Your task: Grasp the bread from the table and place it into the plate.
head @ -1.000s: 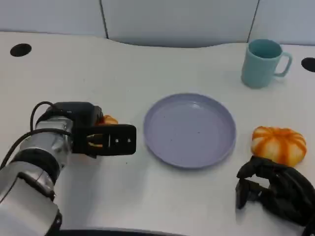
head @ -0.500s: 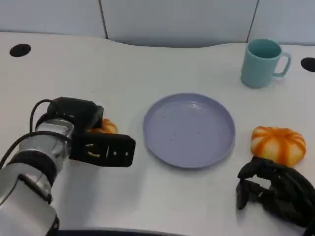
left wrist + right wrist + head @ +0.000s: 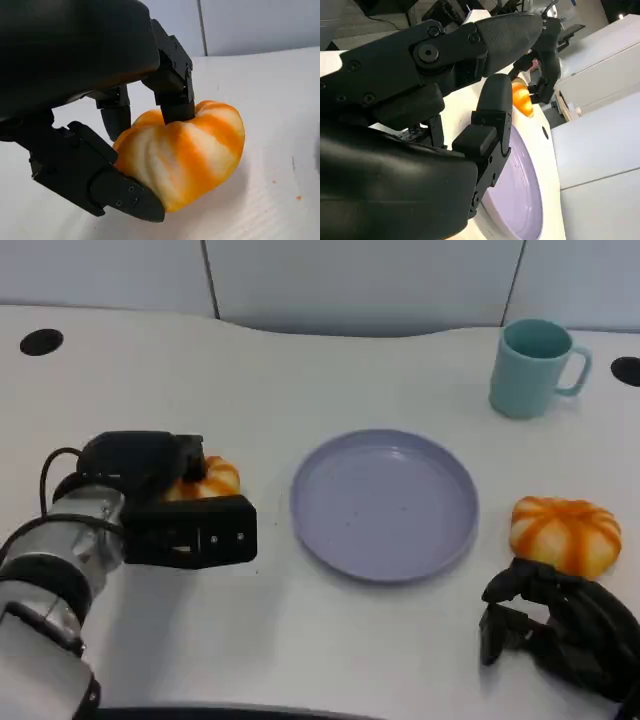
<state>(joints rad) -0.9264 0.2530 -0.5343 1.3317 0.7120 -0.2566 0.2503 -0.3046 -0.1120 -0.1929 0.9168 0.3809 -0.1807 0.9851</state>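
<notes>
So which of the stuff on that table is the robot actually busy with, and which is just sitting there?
Part of the job:
- bread, gripped by the left robot hand
- plate, nothing on it yet

Just lying about:
- second bread near the right robot hand, not touched
- teal mug, upright at the far right

- I see a white table taking up most of the head view, its far edge running in a gentle wave.
- Two round black holes sit in the top, one at the far left and one at the far right.
- Behind it stand pale grey-white wall panels, split by dark vertical seams.
- The light is soft and even, with faint shadows.
- In the right wrist view I make out blurred dark clutter and pale cabinets beyond the table.
</notes>
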